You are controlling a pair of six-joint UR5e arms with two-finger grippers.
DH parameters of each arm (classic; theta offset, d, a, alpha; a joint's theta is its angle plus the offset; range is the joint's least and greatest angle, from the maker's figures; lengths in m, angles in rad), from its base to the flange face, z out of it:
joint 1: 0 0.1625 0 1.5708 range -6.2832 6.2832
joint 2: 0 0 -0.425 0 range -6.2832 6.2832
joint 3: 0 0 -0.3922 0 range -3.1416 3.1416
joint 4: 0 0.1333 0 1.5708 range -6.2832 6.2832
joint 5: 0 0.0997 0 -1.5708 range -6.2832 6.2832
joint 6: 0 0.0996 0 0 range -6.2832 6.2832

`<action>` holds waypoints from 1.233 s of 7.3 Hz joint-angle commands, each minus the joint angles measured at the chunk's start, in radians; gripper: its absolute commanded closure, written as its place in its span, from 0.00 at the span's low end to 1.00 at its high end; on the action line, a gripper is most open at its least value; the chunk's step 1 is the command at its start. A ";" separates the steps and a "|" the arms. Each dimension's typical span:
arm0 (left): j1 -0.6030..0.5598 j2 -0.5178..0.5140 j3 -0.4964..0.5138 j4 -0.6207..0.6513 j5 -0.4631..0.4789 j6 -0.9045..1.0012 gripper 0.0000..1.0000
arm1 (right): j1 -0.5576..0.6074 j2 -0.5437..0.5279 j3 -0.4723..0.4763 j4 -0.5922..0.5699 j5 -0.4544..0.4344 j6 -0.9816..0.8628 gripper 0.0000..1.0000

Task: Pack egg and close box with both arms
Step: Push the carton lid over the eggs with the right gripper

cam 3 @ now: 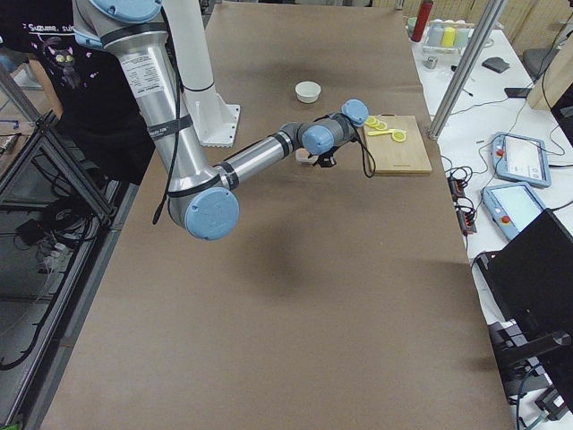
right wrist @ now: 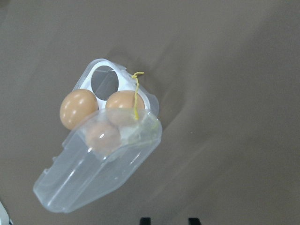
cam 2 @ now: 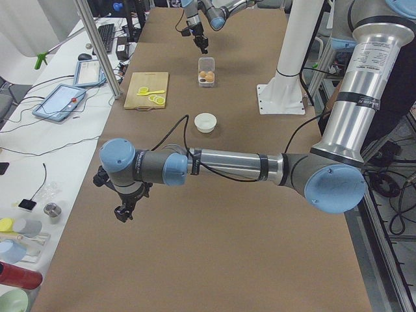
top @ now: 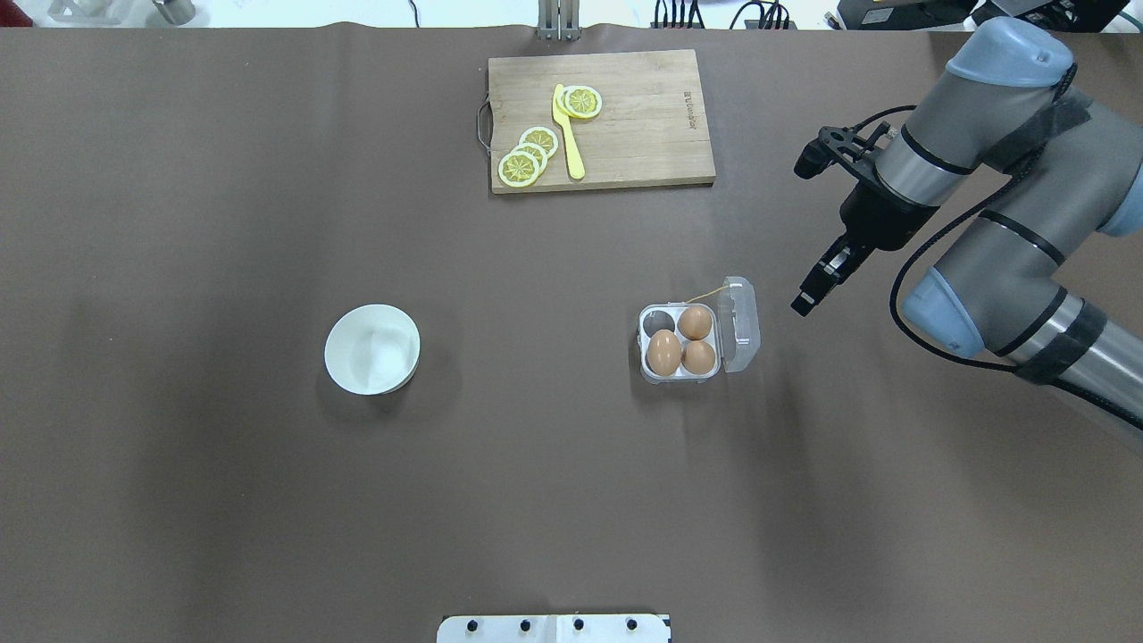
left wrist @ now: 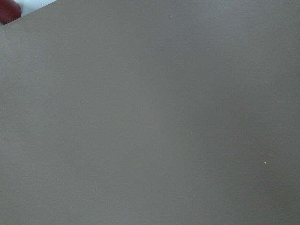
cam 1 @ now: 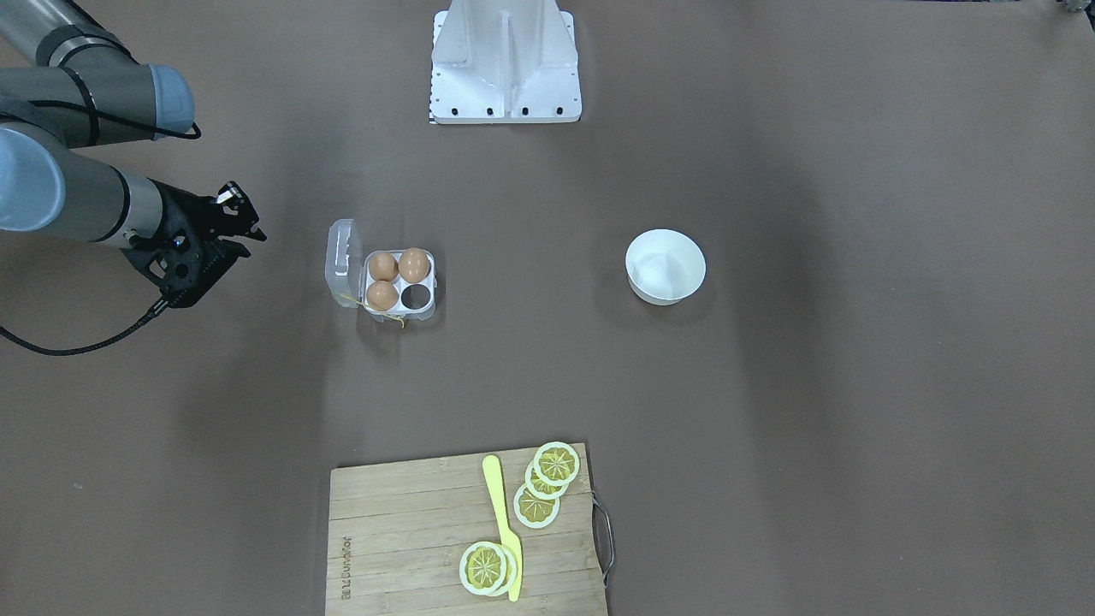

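Note:
The clear box point(top: 680, 346) stands right of the table's middle with its lid point(top: 741, 323) open and upright on the side toward my right arm. Three orange-brown eggs point(top: 663, 352) fill three cells; one cell point(top: 661, 321) is empty. In the front-facing view the box point(cam 1: 400, 287) is left of centre. My right gripper point(top: 806, 297) hangs open and empty beside the lid, a short gap away; it also shows in the front-facing view point(cam 1: 244, 221). The right wrist view looks down on the lid point(right wrist: 98, 173) and eggs point(right wrist: 77, 108). My left gripper point(cam 2: 123, 212) shows only in the left side view, empty above the table; I cannot tell whether it is open or closed.
A white bowl point(top: 371, 348) stands on the robot's left half of the table. A wooden cutting board point(top: 600, 121) with lemon slices and a yellow knife lies at the far edge. The white robot base point(cam 1: 505, 64) is at the near edge.

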 commanded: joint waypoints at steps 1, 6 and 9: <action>0.000 0.010 -0.010 0.001 0.000 0.000 0.06 | -0.003 0.013 -0.064 0.119 -0.002 0.014 0.64; -0.002 0.011 -0.010 0.001 0.000 0.000 0.06 | -0.070 0.066 0.014 0.124 -0.007 0.161 0.64; -0.002 0.011 -0.010 0.001 0.000 0.000 0.06 | -0.151 0.089 0.007 0.122 -0.121 0.172 0.64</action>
